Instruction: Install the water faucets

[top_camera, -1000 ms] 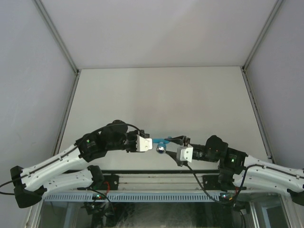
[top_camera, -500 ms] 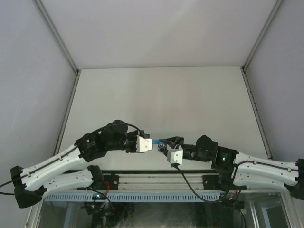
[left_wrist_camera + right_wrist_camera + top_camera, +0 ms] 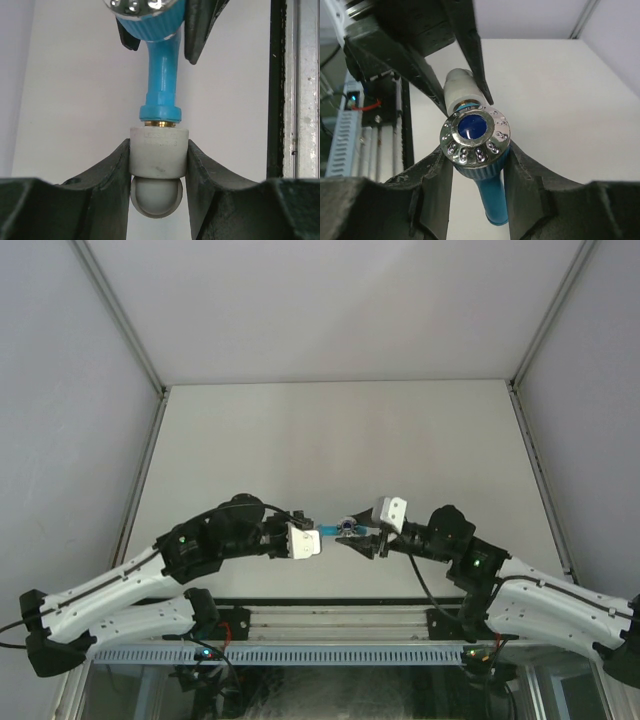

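The water faucet [image 3: 334, 532], bright blue with a chrome-capped handle, hangs between both arms just above the table's near edge. Its brass threaded end sits in a white-grey pipe fitting [image 3: 159, 150], and my left gripper [image 3: 159, 156] is shut on that fitting. In the left wrist view the blue faucet [image 3: 162, 75] points straight up from the fitting. My right gripper [image 3: 477, 161] is shut on the faucet's ribbed blue head [image 3: 476, 134], just under the chrome cap. The blue spout [image 3: 494, 200] hangs down between the right gripper's fingers. The fitting [image 3: 458, 88] and the left gripper's fingers [image 3: 470, 50] show behind the faucet.
A slotted aluminium rail [image 3: 320, 615] runs along the near edge beneath both grippers, and shows again as the metal rail [image 3: 301, 100]. Grey enclosure walls with metal corner posts [image 3: 140, 455] border the white table [image 3: 340, 450] on the left, right and back.
My right wrist has rolled over, its white camera housing swinging from below the faucet to above it. Its jaws have narrowed onto the faucet's head. The left arm has risen slightly.
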`<control>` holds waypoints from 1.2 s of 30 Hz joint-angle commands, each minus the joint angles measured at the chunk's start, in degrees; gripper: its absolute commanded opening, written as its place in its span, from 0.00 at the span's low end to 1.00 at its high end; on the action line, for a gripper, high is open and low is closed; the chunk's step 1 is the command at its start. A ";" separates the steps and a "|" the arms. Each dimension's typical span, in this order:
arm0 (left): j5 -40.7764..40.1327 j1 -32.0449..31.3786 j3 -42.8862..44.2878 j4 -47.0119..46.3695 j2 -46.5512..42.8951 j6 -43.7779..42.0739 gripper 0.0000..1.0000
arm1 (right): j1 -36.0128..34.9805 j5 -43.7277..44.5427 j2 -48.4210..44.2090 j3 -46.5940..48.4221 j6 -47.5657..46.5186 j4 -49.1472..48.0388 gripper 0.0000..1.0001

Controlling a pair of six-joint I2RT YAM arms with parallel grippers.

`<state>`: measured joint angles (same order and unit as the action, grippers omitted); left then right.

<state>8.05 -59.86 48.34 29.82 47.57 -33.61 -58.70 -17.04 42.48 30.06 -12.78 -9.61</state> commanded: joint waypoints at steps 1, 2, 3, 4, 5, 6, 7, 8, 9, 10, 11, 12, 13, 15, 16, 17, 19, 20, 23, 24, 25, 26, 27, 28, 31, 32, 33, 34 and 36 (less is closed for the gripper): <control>-3.88 -0.02 -0.25 -6.36 -2.96 -0.12 0.00 | 4.48 -0.38 -0.29 3.05 21.87 -4.08 0.00; -4.09 -0.16 -0.41 -6.52 -3.24 -0.22 0.00 | 5.82 -0.95 -0.09 3.12 24.43 -3.84 0.00; -4.36 -0.17 -0.49 -6.72 -3.47 -0.30 0.00 | 6.80 -1.82 0.08 3.28 27.02 -3.70 0.00; -4.63 -0.17 -0.52 -6.81 -3.62 -0.36 0.00 | 7.88 -2.78 0.34 3.36 29.38 -3.71 0.00; -4.81 -0.21 -0.59 -6.92 -3.81 -0.41 0.00 | 8.96 -3.92 0.63 3.46 31.42 -3.86 0.00; -4.96 -0.18 -0.62 -6.98 -3.89 -0.49 0.00 | 9.60 -4.56 0.93 3.54 33.94 -3.92 0.00; -5.10 -0.25 -0.69 -7.09 -3.98 -0.47 0.00 | 10.17 -4.73 1.25 3.83 36.13 -3.75 0.00; -5.07 -0.27 -0.75 -7.06 -3.98 -0.49 0.00 | 10.83 -5.27 1.64 4.08 38.12 -3.62 0.00; -5.10 -0.33 -0.77 -7.06 -4.04 -0.50 0.00 | 11.42 -6.09 2.00 4.16 39.73 -3.87 0.00; -5.27 -0.30 -0.83 -7.04 -4.06 -0.50 0.00 | 11.94 -6.89 2.52 4.39 41.29 -3.86 0.00; -5.35 -0.32 -0.87 -7.06 -4.11 -0.55 0.00 | 12.28 -7.95 2.93 4.79 42.60 -3.73 0.00; -5.35 -0.36 -0.94 -7.13 -4.19 -0.58 0.00 | 12.66 -8.68 3.41 5.12 43.72 -3.56 0.00; -5.48 -0.40 -0.98 -7.10 -4.28 -0.58 0.00 | 13.02 -9.38 3.91 5.53 45.06 -3.39 0.00; -5.91 -0.48 -1.21 -7.13 -4.50 -0.65 0.00 | 13.59 -11.08 4.85 6.39 47.40 -2.68 0.00; -6.24 -0.47 -1.41 -7.07 -4.65 -0.75 0.00 | 13.76 -12.36 5.22 6.91 48.13 -2.43 0.00; -6.74 -0.50 -1.55 -7.15 -4.81 -0.85 0.00 | 13.90 -13.42 5.51 7.28 48.69 -2.43 0.00; -7.82 -0.54 -2.12 -7.36 -5.14 -1.00 0.00 | 14.32 -15.29 6.02 8.27 50.47 -2.38 0.00; -8.08 -0.53 -2.34 -7.41 -5.37 -1.10 0.00 | 14.64 -16.17 6.32 8.79 52.08 -1.97 0.00; -7.66 -0.70 -3.12 -8.26 -5.89 -1.05 0.00 | 15.67 -18.49 6.38 9.29 54.44 -3.05 0.00; -6.95 -0.65 -3.28 -8.66 -6.09 -0.84 0.00 | 15.71 -18.09 6.08 9.28 53.93 -2.75 0.05; -5.98 -0.68 -3.56 -9.28 -6.32 -0.58 0.00 | 15.72 -17.95 5.70 9.25 52.70 -2.38 0.07; -4.81 -0.61 -4.01 -10.03 -6.73 -0.25 0.00 | 15.72 -17.79 5.30 9.25 50.97 -1.78 0.11; -3.66 -0.55 -4.34 -10.77 -7.27 0.12 0.00 | 15.72 -18.19 4.91 9.24 49.44 -1.44 0.20; -2.64 -0.61 -4.79 -11.57 -7.77 0.46 0.00 | 15.72 -18.92 4.47 9.29 48.05 -1.62 0.31; -0.50 -0.60 -5.35 -12.56 -9.07 1.35 0.00 | 15.72 -21.03 3.20 9.30 44.35 -1.73 0.58; -0.16 -0.58 -5.36 -12.67 -9.44 1.47 0.00 | 15.72 -21.43 2.88 9.23 43.08 -1.63 0.62; 0.11 -0.56 -5.43 -12.73 -9.62 1.56 0.00 | 15.73 -21.65 2.68 9.22 41.57 -1.33 0.66; 0.13 -0.59 -5.44 -12.85 -9.87 1.75 0.00 | 15.72 -22.09 2.54 9.29 39.94 -1.10 0.67; 0.92 -0.55 -5.25 -12.78 -10.18 1.95 0.00 | 15.72 -22.89 2.35 9.27 37.27 -0.70 0.69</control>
<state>9.06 -60.77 42.94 21.50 39.00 -33.30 -43.13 -36.47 45.93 36.60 30.50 -8.21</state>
